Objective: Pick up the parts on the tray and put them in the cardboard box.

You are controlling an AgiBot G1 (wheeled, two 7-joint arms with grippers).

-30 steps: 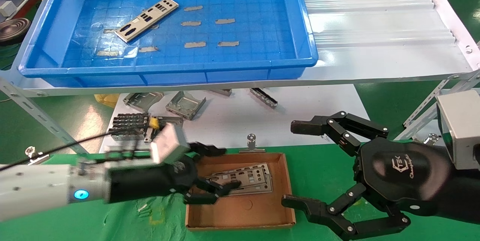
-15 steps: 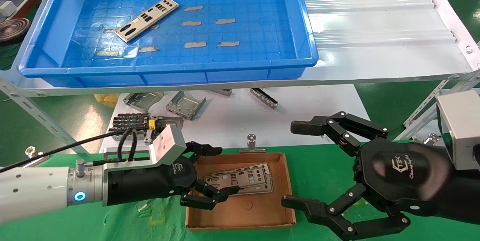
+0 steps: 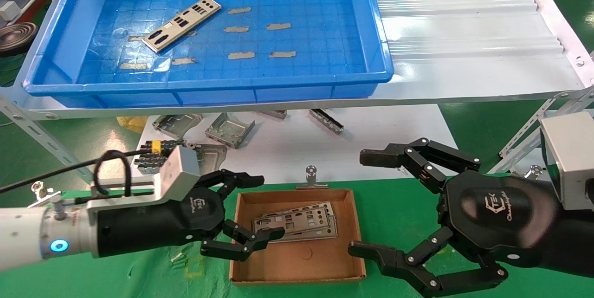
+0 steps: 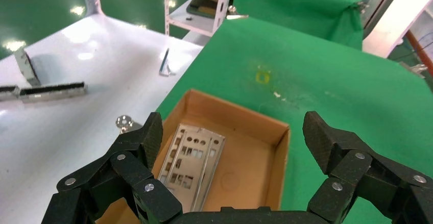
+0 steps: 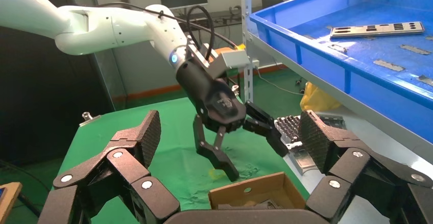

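One part on tray | left gripper spread, empty | right gripper seemingly parked, spread

We cannot count the parts stacked in the cardboard box; the left gripper covers their left end.

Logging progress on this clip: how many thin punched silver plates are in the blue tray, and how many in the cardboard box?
Large blue plastic tray: 1 thin silver punched metal plate
Small brown cardboard box: 2 stacked plates, as far as visible
Total: 3
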